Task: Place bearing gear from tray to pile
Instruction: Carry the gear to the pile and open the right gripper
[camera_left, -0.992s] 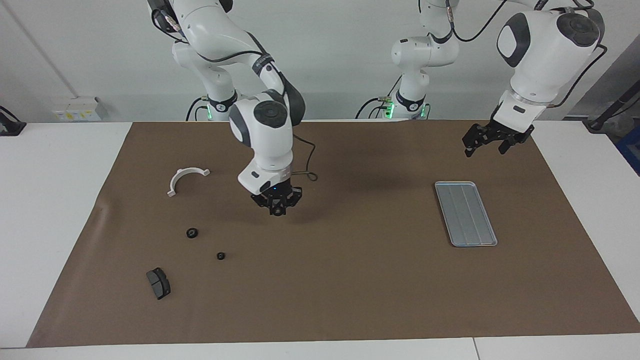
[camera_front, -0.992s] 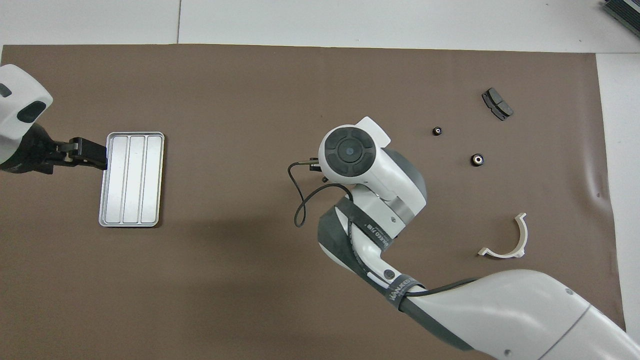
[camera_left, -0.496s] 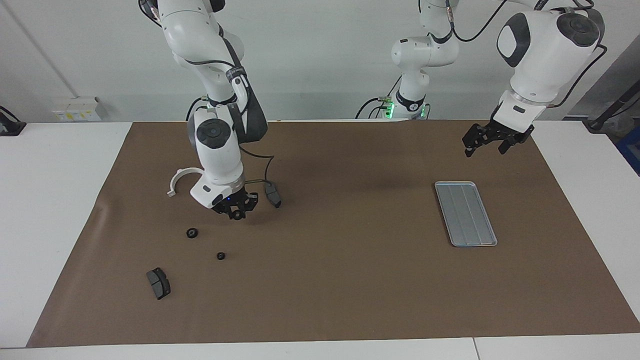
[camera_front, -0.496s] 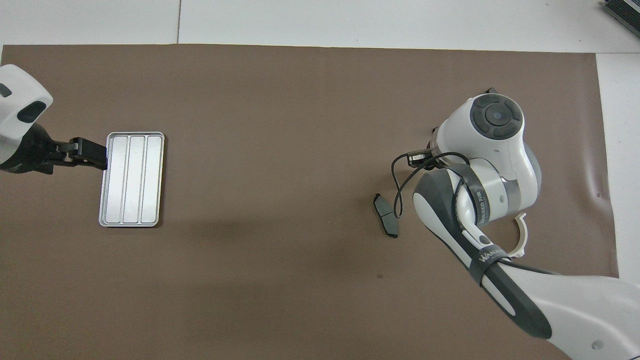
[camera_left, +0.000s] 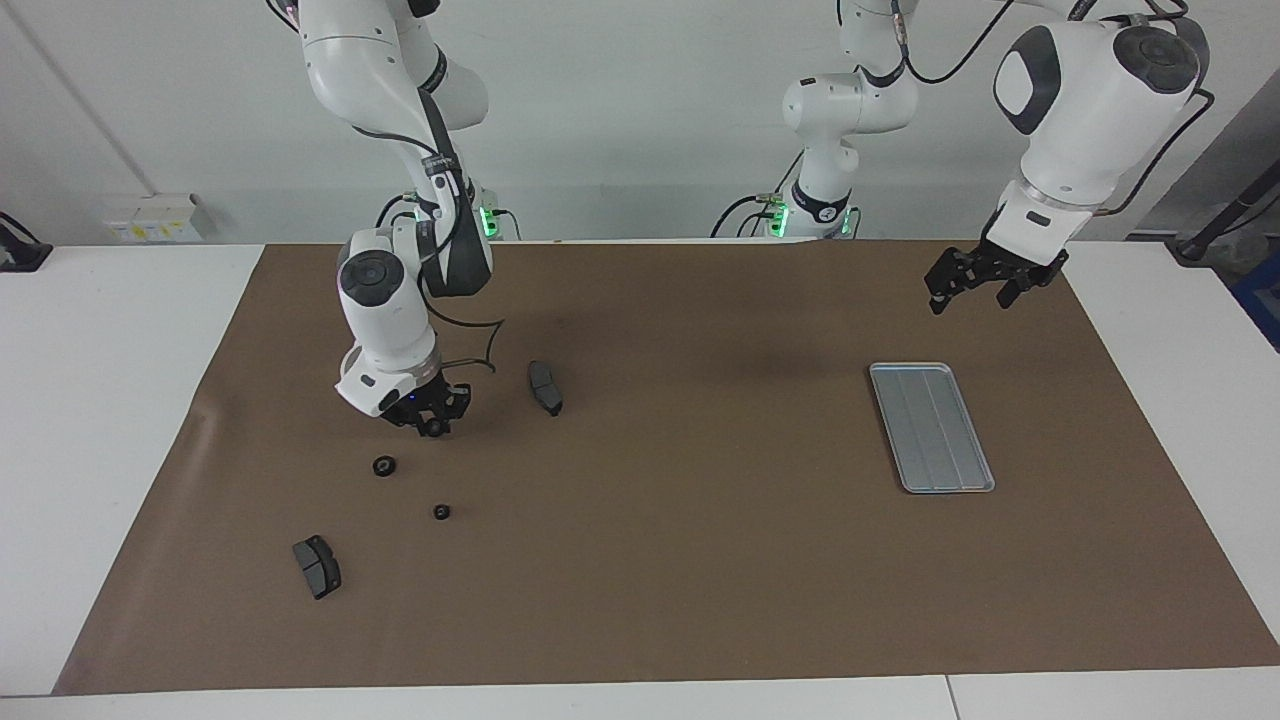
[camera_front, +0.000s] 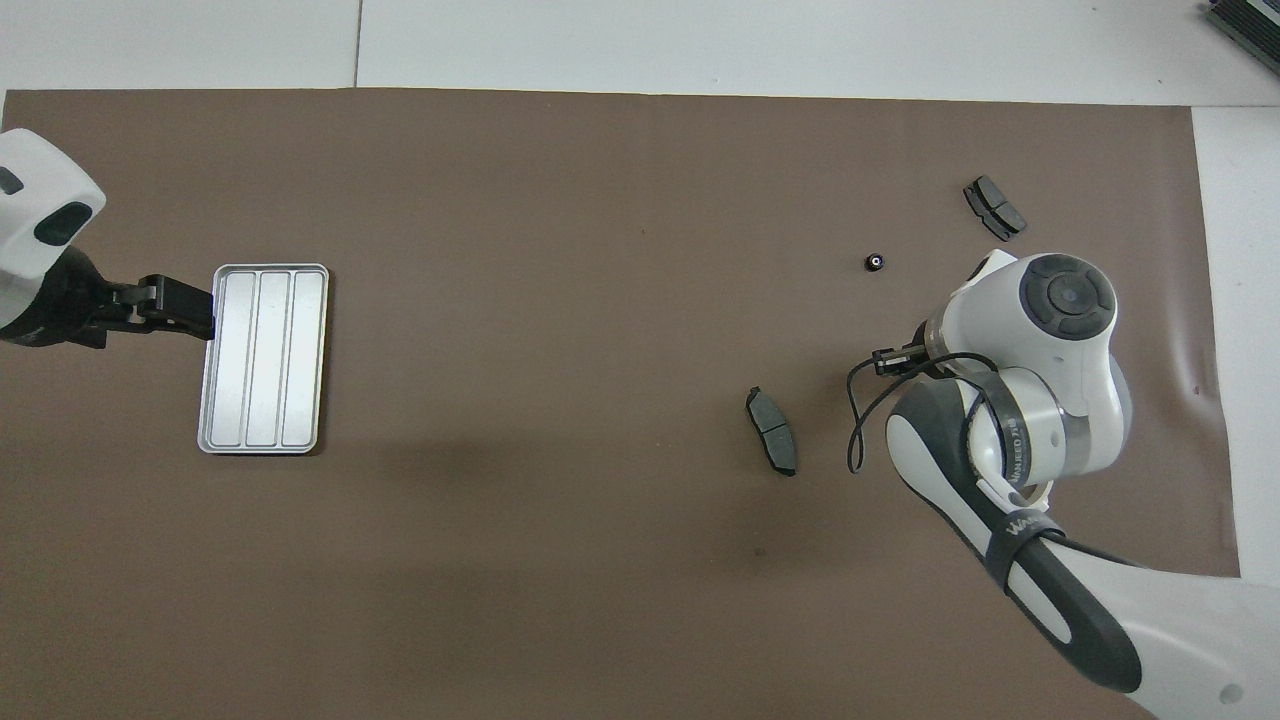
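The counter (camera_left: 120, 420) carries a brown mat (camera_left: 700, 560) that takes up most of its top. On the mat toward the left arm's end lies the tray (camera_left: 931, 427), and no part shows on its ridged floor in either view.

The right arm reaches down over the pile at the right arm's end of the mat. Its claw (camera_left: 428, 418) hangs just above the mat, pinched onto a small dark round part, the gear (camera_left: 433, 428), (too small to read in detail). The left arm waits: its claw (camera_left: 982, 276) hangs with its fingers spread and nothing between them, high up by the tray's outer long side.

The pile is a loose scatter. One brake pad (camera_left: 545, 387) lies toward the mat's middle, beside the right claw. A second pad (camera_left: 317, 566) lies toward the mat's edge farthest from the robots. Between that pad and the right claw sit two small gears (camera_left: 383, 466) (camera_left: 441, 511). The arm hides any white bracket here.

As a judgement, the task is nearly done: the gear is out of the tray and carried over to the pile. What is left is to lower it the last bit, let go, and lift clear without knocking the gear lying nearest the claw.
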